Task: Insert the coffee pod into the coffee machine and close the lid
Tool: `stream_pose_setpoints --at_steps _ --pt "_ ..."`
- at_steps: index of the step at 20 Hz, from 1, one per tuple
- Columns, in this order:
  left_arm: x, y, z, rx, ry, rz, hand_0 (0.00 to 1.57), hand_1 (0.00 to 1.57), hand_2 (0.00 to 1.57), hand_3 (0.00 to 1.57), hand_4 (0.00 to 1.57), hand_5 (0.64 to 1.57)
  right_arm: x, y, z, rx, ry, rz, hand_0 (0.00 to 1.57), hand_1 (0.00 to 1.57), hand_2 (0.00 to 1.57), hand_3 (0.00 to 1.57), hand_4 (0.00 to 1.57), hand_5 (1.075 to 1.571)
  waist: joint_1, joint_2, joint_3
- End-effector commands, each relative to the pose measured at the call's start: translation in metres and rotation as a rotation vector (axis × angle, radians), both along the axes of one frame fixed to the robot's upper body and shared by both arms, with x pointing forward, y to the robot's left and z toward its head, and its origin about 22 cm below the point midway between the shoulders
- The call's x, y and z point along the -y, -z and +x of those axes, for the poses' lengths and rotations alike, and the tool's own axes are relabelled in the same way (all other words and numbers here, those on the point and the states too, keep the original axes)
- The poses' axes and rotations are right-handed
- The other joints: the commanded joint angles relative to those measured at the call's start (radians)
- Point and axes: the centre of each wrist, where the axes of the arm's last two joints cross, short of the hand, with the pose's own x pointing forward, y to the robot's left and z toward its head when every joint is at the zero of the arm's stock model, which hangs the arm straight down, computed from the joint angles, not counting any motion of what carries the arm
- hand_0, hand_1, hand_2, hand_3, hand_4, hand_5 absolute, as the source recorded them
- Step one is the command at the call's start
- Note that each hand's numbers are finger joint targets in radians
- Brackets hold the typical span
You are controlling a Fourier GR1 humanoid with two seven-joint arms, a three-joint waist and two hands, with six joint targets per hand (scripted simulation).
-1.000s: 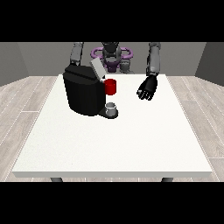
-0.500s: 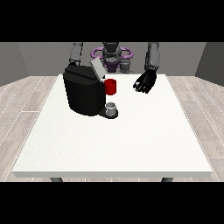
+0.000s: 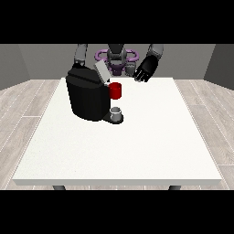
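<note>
Your hand at the view's right (image 3: 142, 73) is lifting toward the machine, fingers curled around the pod; that grey thing (image 3: 116, 112) is the cup on the machine's base.

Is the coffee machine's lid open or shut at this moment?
Open. The grey lid is tilted up from the top of the black coffee machine, not lying flat on it.

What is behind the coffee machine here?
Behind the coffee machine, one robot arm descends at the view's left; its robot hand is hidden by the machine. The robot's torso stands beyond.
</note>
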Motion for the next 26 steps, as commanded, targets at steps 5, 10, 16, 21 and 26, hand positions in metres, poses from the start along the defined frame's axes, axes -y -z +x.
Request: stream_pose_setpoints --at_steps 5,10,16,21,26 --pt "-0.004 -0.034 0.009 0.037 0.031 -0.009 1.34 1.34 1.37 1.35 0.56 1.571 -0.005 -0.008 -0.003 0.049 -0.035 0.04 0.0 0.0 0.0 0.0 0.0 1.571 -0.05 0.006 -0.0003" --pt "-0.005 -0.089 0.023 0.085 -0.022 -0.084 0.96 0.96 1.16 1.36 0.52 1.571 0.006 -0.018 0.005 0.109 -0.032 0.042 0.0 0.0 0.0 0.0 0.0 1.571 -0.078 0.04 -0.0001" --pt "0.0 -0.145 0.03 0.194 -0.056 -0.098 1.26 1.26 1.29 1.27 0.49 1.571 0.004 -0.057 0.031 0.216 -0.03 0.02 0.0 0.0 0.0 0.0 0.0 1.571 -0.123 0.134 0.0" --pt "0.006 -0.181 0.033 0.223 -0.089 -0.065 1.23 1.23 1.28 1.25 0.48 1.571 -0.007 -0.068 0.037 0.264 -0.038 0.027 0.0 0.0 0.0 0.0 0.27 1.571 -0.155 0.179 0.0002" --pt "-0.006 -0.174 0.033 0.248 -0.053 -0.088 1.27 1.27 1.3 1.26 0.47 1.571 0.007 -0.101 0.052 0.284 -0.037 0.044 0.0 0.0 0.0 0.0 0.0 1.571 -0.15 0.218 -0.0002"
